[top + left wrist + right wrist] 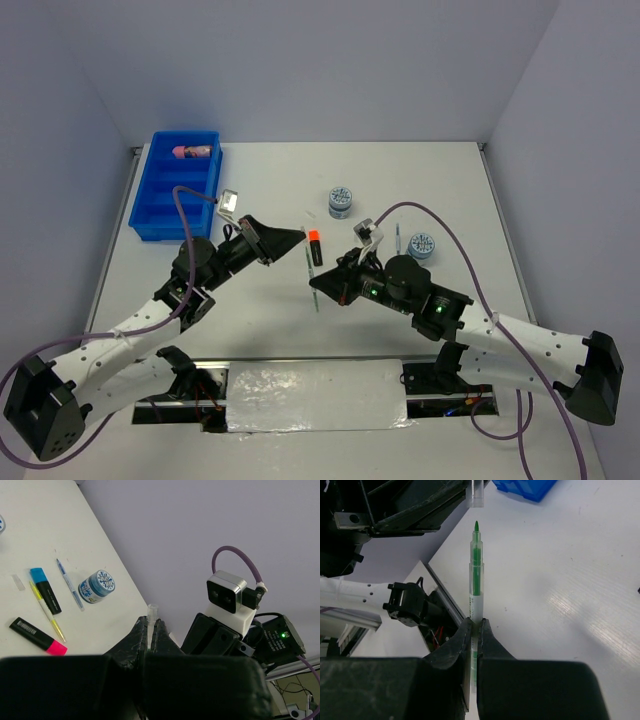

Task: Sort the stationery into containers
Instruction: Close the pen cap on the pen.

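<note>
**Cap meets tip before the pen goes to the tray**

My right pincer (474,626) is clamped low on the barrel of the green pen (476,565), so the bare tip sticks well out ahead. I judge that grip is meant to give the tip room to enter the clear cap (475,492), which hangs just beyond it, nearly in line and apart from it. My left pincer (150,626) is pinched together on that cap, with only one end poking past the fingers, towards my other wrist. Both are raised over the middle of the table.

The orange-capped marker (315,245) lies on the table close by. Farther right lie a blue-capped marker (45,587), thin pens and a jar with a patterned lid (97,586). The blue tray (140,205) sits at the far left, well apart, with only the pink cylinder (193,152) in its end compartment. Sorting looks barely begun. A slight skew could push the tip against the cap's rim.
</note>
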Tool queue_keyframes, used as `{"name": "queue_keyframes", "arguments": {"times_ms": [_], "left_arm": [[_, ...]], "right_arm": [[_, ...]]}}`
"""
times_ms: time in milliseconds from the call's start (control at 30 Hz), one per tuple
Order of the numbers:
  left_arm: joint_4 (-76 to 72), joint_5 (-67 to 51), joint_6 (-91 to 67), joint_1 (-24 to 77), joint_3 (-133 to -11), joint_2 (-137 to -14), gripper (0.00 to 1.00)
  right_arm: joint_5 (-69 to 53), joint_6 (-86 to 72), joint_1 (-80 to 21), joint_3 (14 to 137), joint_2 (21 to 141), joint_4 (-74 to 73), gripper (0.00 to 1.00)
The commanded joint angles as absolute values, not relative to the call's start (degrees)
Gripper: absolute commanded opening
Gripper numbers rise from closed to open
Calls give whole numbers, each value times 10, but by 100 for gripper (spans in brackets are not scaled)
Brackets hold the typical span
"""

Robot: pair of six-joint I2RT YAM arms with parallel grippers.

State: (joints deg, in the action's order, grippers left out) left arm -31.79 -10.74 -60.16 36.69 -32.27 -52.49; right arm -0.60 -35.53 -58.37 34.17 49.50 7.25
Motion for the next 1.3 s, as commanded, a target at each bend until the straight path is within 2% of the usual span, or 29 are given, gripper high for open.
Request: {"name": "queue_keyframes", "arguments": {"times_ms": [0, 1267], "left_arm": [[-349, -112, -592, 369, -340, -526, 0], [-335, -119, -589, 369, -345, -539, 0]], "right_arm": [[19, -346, -590, 363, 485, 68, 0], [32, -337, -589, 388, 505, 50, 0]]}}
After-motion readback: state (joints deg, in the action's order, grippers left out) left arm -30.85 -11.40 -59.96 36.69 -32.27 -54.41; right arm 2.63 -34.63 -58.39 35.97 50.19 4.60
